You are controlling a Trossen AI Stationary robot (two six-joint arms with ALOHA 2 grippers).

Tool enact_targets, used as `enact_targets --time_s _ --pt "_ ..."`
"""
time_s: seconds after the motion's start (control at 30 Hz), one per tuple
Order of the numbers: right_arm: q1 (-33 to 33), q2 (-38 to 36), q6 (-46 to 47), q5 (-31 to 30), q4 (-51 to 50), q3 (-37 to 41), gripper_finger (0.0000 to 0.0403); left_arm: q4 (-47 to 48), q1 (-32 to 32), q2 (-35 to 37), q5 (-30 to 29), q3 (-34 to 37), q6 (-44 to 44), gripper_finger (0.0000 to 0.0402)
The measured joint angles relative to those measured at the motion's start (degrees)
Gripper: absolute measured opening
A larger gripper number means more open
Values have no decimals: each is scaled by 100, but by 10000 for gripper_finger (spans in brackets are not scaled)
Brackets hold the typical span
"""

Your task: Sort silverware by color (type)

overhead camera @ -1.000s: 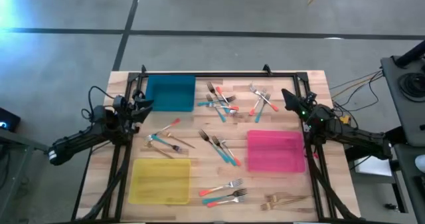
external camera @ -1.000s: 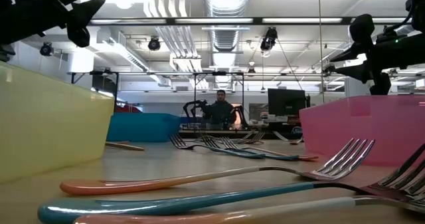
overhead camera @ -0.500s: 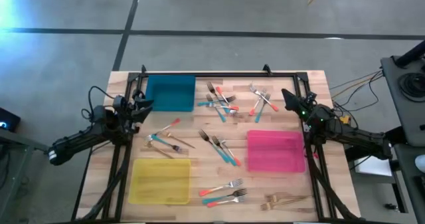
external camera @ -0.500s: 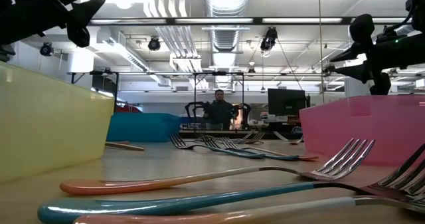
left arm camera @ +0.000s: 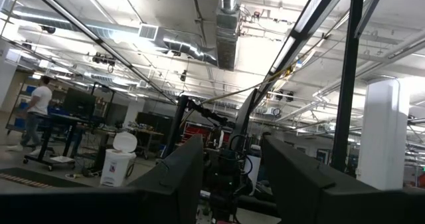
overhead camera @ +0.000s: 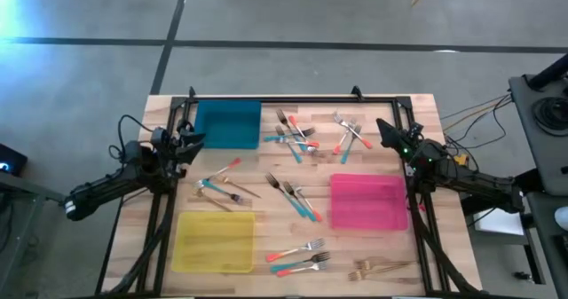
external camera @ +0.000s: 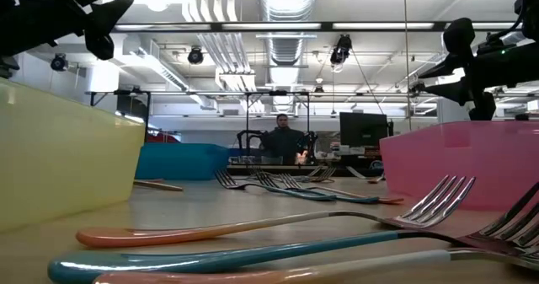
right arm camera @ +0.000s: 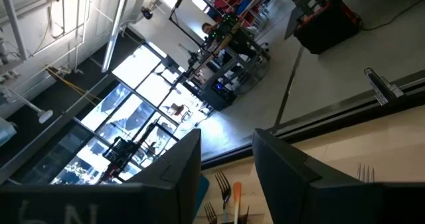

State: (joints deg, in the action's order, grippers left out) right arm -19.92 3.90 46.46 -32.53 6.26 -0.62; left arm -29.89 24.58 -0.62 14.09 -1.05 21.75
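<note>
Forks (overhead camera: 297, 139) lie scattered on the wooden table (overhead camera: 426, 113): a cluster far-centre beside the teal tray (overhead camera: 227, 123), a few left of centre, some mid-table by the pink tray (overhead camera: 368, 201), and more near the yellow tray (overhead camera: 213, 240). What look like gold ones sit at the near right. Left gripper (overhead camera: 193, 139) and right gripper (overhead camera: 383, 130) hover at the table's sides, jaws apart, holding nothing.
</note>
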Motion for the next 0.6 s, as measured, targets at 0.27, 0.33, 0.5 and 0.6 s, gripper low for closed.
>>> enact_targets --time_s 0.27,0.33,0.5,0.6 --pt "2 0 0 -2 0 0 128 2 0 2 0 -1 -1 141" --pt "1 0 0 -2 -2 -2 128 2 2 2 -2 -1 -1 141" --pt "0 0 -102 -247 -2 -1 128 1 0 0 0 -1 0 141" --pt "0 0 -217 -239 -2 -2 128 0 2 1 0 1 -1 141"
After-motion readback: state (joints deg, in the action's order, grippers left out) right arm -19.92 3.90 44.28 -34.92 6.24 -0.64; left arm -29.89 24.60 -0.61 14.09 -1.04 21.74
